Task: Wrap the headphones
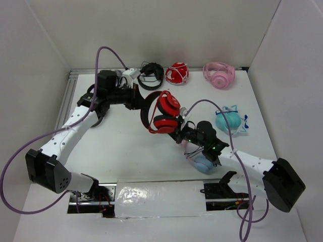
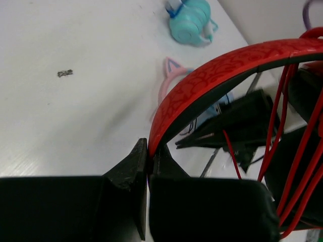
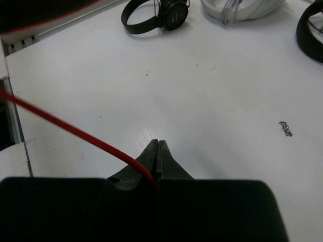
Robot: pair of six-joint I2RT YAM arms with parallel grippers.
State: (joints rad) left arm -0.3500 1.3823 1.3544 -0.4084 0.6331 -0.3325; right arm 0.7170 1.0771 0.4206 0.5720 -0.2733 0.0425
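The red headphones [image 1: 164, 113] hang above the middle of the table, earcups stacked and the black-and-red headband [image 1: 146, 108] to their left. My left gripper [image 1: 142, 102] is shut on the headband; in the left wrist view the jaws [image 2: 149, 161] pinch the red band [image 2: 227, 65], and several strands of the thin red cable [image 2: 282, 111] run across the earcups. My right gripper [image 1: 179, 135] sits just below and right of the earcups. It is shut on the red cable [image 3: 75, 131], which runs up and left from its fingertips [image 3: 158, 151].
Along the back edge lie a black pair [image 1: 150, 75], a folded red pair with white cord [image 1: 176, 73] and a pink pair [image 1: 218, 74]. A teal pair [image 1: 229, 121] lies right. A blue and pink pair [image 1: 202, 162] lies under my right arm. White walls enclose the table.
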